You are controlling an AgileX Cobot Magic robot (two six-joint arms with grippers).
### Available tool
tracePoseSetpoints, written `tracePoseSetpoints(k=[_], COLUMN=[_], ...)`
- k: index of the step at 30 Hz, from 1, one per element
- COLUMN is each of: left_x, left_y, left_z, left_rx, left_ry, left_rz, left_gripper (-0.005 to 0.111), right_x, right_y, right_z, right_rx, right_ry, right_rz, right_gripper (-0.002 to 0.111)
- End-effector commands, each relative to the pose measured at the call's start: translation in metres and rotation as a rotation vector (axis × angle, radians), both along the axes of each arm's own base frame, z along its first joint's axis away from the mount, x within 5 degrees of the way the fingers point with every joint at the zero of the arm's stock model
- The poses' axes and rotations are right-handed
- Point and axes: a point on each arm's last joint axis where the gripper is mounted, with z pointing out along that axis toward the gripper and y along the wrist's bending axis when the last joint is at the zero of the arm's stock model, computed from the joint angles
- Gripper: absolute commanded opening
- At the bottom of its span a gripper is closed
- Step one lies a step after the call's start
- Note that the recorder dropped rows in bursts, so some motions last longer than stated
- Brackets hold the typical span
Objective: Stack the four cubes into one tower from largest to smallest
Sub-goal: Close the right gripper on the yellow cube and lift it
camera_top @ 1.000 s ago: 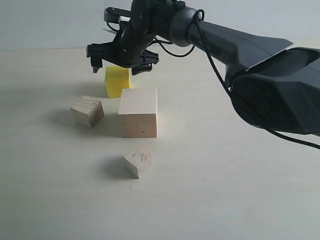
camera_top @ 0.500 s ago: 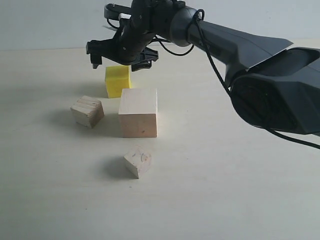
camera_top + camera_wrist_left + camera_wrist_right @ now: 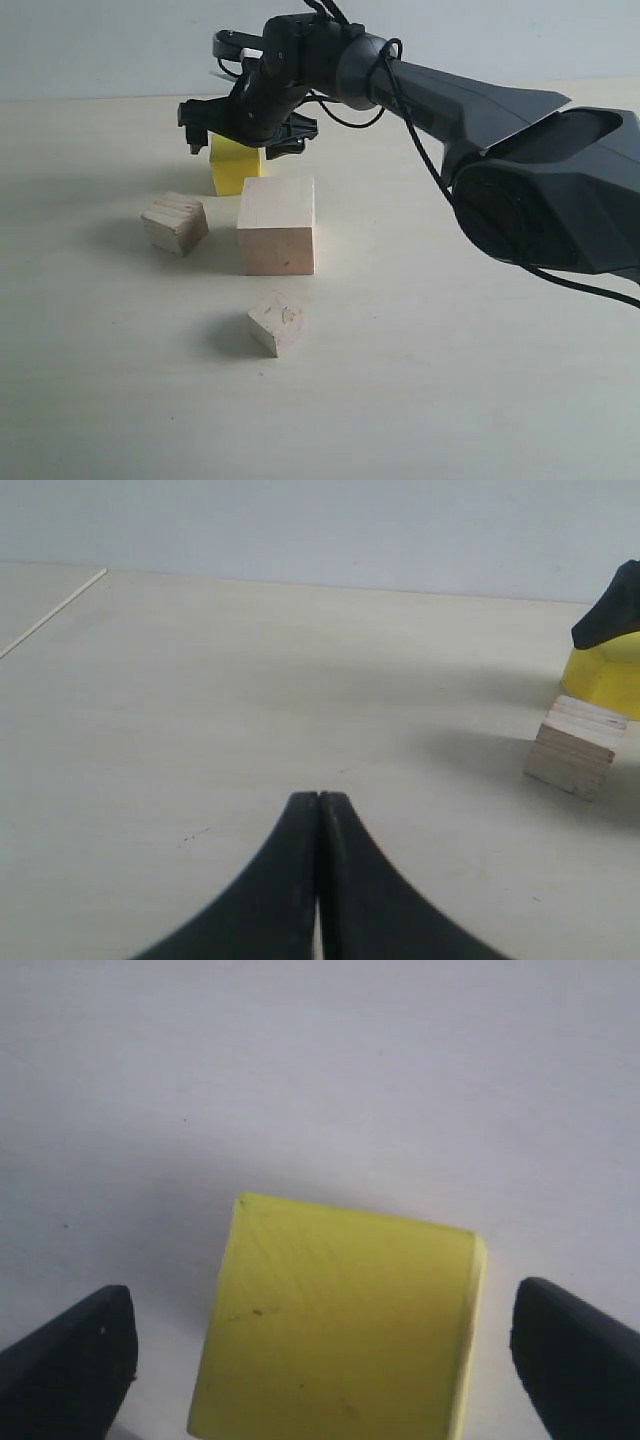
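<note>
Yellow judged next in line; nothing stacked yet.
Exterior view: the yellow cube (image 3: 236,168) was seen on the desk (image 3: 450,400) just behind the large pale cube (image 3: 277,225), with the right pincer (image 3: 238,138) spread wide above it, evidently for a grasp; the mid wooden cube (image 3: 175,222) and the knotted smallest cube (image 3: 276,323) were found apart, unstacked. Left wrist view: the left pincer (image 3: 318,815) was closed on nothing, presumably parked aside. Right wrist view: the yellow cube was framed between the open jaws, untouched.

It looks like a robot test lab: a plain pale bench (image 3: 450,400), a blank wall (image 3: 100,50) behind, and a black robot arm (image 3: 520,150).
</note>
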Motion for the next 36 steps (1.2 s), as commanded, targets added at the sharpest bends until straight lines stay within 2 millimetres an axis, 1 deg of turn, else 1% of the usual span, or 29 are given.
tracePoseSetpoints(k=[1, 3, 8, 12, 15, 17, 19, 22, 24, 26, 31, 33, 36], left_x=[0.000, 0.000, 0.000, 0.000, 0.000, 0.000, 0.000, 0.000, 0.000, 0.000, 0.000, 0.000, 0.000], left_y=[0.000, 0.000, 0.000, 0.000, 0.000, 0.000, 0.000, 0.000, 0.000, 0.000, 0.000, 0.000, 0.000], left_z=[0.000, 0.000, 0.000, 0.000, 0.000, 0.000, 0.000, 0.000, 0.000, 0.000, 0.000, 0.000, 0.000], left_rx=[0.003, 0.003, 0.003, 0.003, 0.003, 0.003, 0.003, 0.003, 0.003, 0.003, 0.003, 0.003, 0.003], left_ry=[-0.013, -0.013, -0.013, -0.013, -0.013, -0.013, -0.013, -0.013, -0.013, -0.013, -0.013, -0.013, -0.013], left_rz=[-0.005, -0.005, -0.005, -0.005, -0.005, -0.005, -0.005, -0.005, -0.005, -0.005, -0.005, -0.005, -0.005], left_gripper=[0.000, 0.000, 0.000, 0.000, 0.000, 0.000, 0.000, 0.000, 0.000, 0.000, 0.000, 0.000, 0.000], right_x=[0.003, 0.003, 0.002, 0.002, 0.002, 0.002, 0.002, 0.003, 0.004, 0.006, 0.006, 0.004, 0.000], right_y=[0.000, 0.000, 0.000, 0.000, 0.000, 0.000, 0.000, 0.001, 0.002, 0.003, 0.002, -0.002, -0.010], right_z=[0.005, 0.004, -0.007, -0.007, -0.007, -0.007, -0.007, 0.000, 0.007, 0.016, 0.037, 0.041, 0.044], right_rx=[0.010, 0.009, -0.001, 0.000, 0.001, 0.001, 0.001, 0.009, 0.018, 0.027, 0.010, -0.048, -0.172], right_ry=[-0.032, -0.031, -0.002, -0.004, -0.008, -0.008, -0.008, -0.019, -0.031, -0.050, -0.077, -0.073, -0.045], right_rz=[-0.007, -0.007, -0.007, -0.006, -0.007, -0.007, -0.007, -0.005, -0.004, 0.002, 0.034, 0.044, 0.109], right_gripper=[0.094, 0.094, 0.094, 0.094, 0.091, 0.083, 0.070, 0.044, 0.031, 0.027, 0.024, 0.017, 0.000])
